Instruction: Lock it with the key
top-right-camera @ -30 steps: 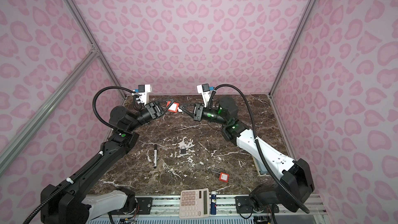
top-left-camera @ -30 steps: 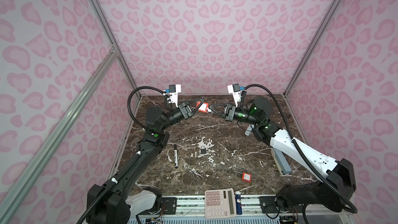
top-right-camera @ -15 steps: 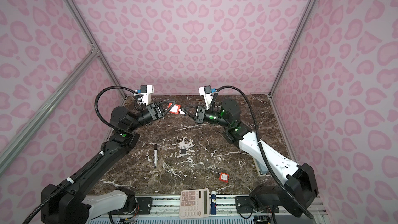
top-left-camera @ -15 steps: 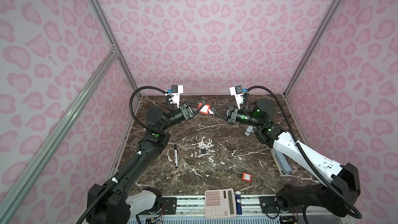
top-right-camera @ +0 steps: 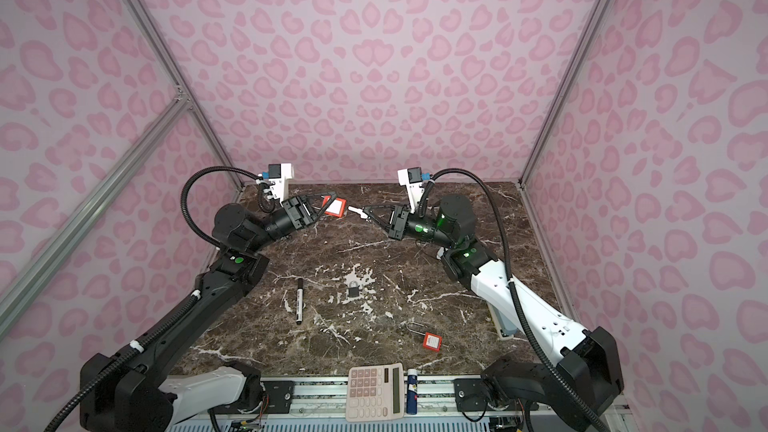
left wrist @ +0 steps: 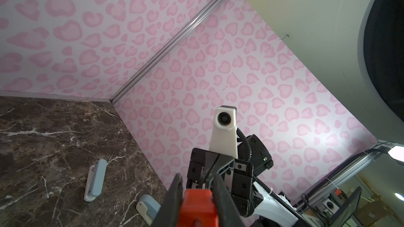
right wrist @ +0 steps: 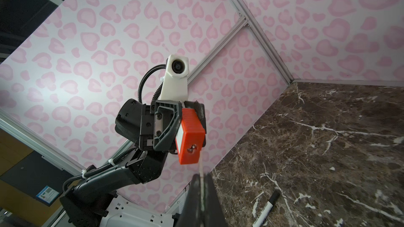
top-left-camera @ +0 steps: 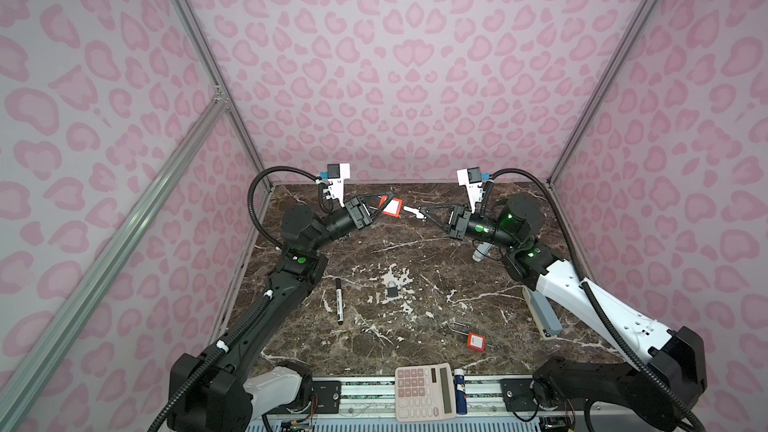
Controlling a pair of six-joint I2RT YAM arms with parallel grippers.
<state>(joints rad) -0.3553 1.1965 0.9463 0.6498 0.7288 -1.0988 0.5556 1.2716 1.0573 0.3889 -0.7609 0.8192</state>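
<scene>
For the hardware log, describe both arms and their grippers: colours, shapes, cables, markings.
Left arm: black links, white lower shell, green status light. Right arm: black joints, white lower shell, green lights. A black ribbed cable loops to each white wedge-shaped camera mount. The left gripper and right gripper are black, with slim tapering fingers.

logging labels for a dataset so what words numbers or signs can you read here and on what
Nothing here can be read as text.
Marker: print along the barrel, too blurred.
Raised red padlock: white label, print too small.
Calculator: key signs too small.
Blue sticker outside the enclosure: blurred.
</scene>
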